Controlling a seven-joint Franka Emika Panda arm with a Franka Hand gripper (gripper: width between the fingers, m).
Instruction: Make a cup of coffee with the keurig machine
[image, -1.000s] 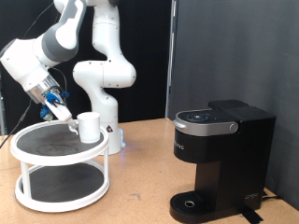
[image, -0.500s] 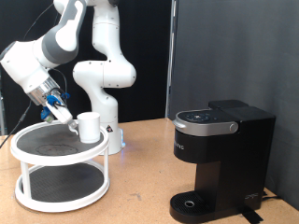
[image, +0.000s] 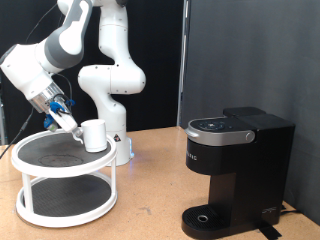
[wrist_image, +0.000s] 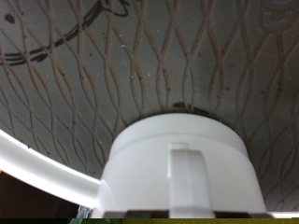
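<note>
The cup (image: 95, 135) is a small white mug standing on the top tier of a white two-tier round rack (image: 62, 174) at the exterior view's left. My gripper (image: 72, 124) is right beside the cup, on its left side in the exterior view, at the height of the cup. The wrist view shows the cup (wrist_image: 177, 159) very close, its handle (wrist_image: 184, 179) facing the camera; my fingertips just show at the bottom edge. The keurig machine (image: 235, 165), black with a silver-rimmed closed lid, stands at the exterior view's right, far from the cup. Nothing stands on its round drip tray (image: 205, 218).
The rack's top tier is dark mesh (wrist_image: 112, 75) with a raised white rim (wrist_image: 37, 166). The arm's white base (image: 112, 100) stands behind the rack. The wooden table (image: 150, 200) lies between the rack and the machine.
</note>
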